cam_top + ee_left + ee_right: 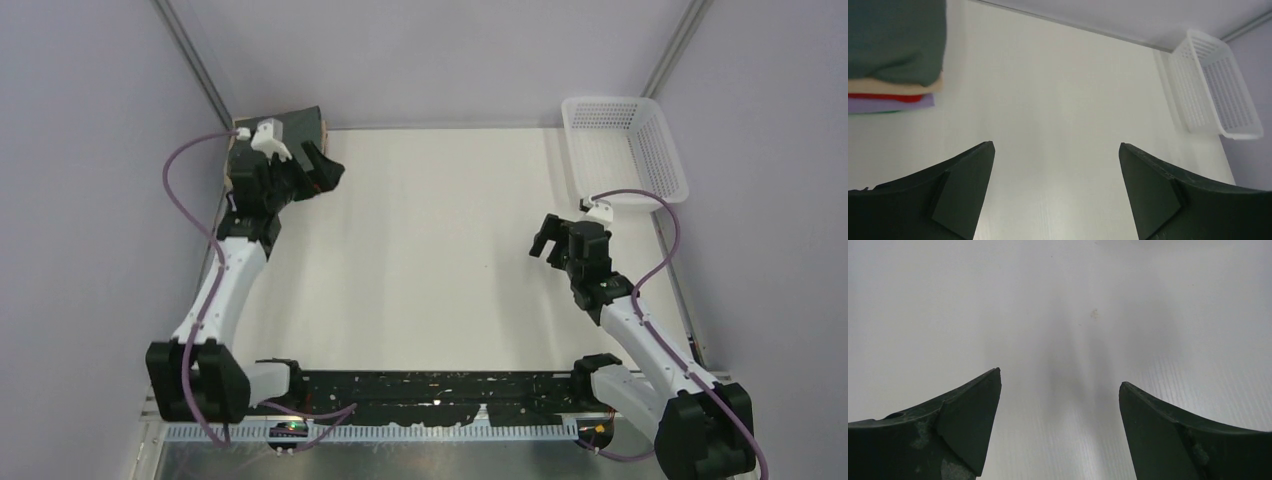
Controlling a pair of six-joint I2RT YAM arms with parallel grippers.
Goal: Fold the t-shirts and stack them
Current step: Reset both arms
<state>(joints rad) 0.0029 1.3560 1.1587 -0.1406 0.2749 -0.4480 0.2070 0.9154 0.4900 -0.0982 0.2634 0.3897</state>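
A stack of folded t-shirts (290,128) lies at the table's far left corner, partly hidden by my left arm. In the left wrist view the dark charcoal-grey shirt (895,40) is on top, with peach-tan (908,90), red (883,97) and pale lavender (893,105) layers under it. My left gripper (325,165) is open and empty, just right of the stack; in its wrist view (1055,150) only bare table lies between the fingers. My right gripper (545,238) is open and empty over the table's right side, with bare table under it in its wrist view (1058,380).
A white plastic mesh basket (625,145) stands at the far right corner; it also shows in the left wrist view (1218,85). The white table (430,250) is walled by grey panels on the left, back and right.
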